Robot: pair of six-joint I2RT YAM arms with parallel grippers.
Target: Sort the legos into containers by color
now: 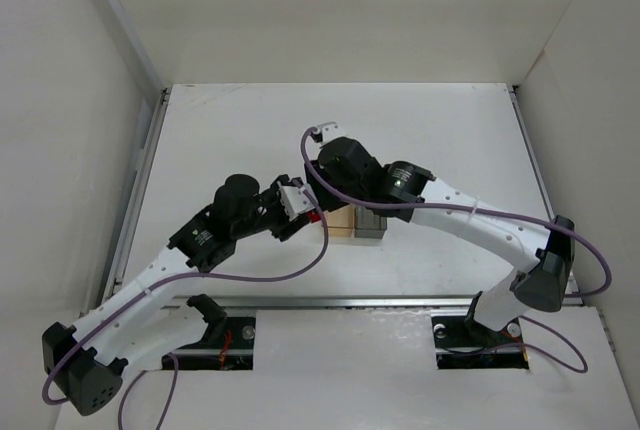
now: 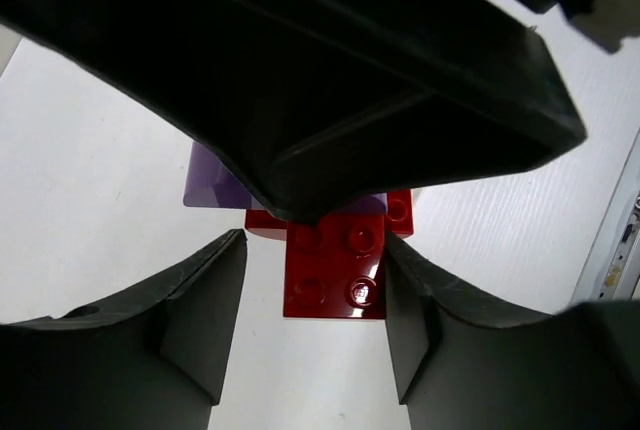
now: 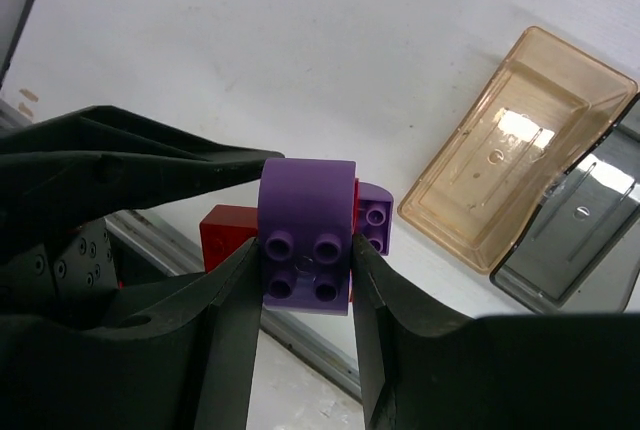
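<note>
White table [image 1: 240,130] and walls [image 1: 60,100] fill the overhead view, where the arms [image 1: 470,215] hide what is held. From the left wrist, the left gripper [image 2: 315,245] straddles a red brick [image 2: 335,275], jaws part open; whether they pinch it is unclear, a black bulk [image 2: 300,80] blocking the upper frame. Centre of the right wrist view, the right gripper [image 3: 305,250] is clamped on a purple brick [image 3: 305,220]. At right lie the tan tray [image 3: 530,100] and grey tray [image 3: 590,240], touching, the grey one cut off.
</note>
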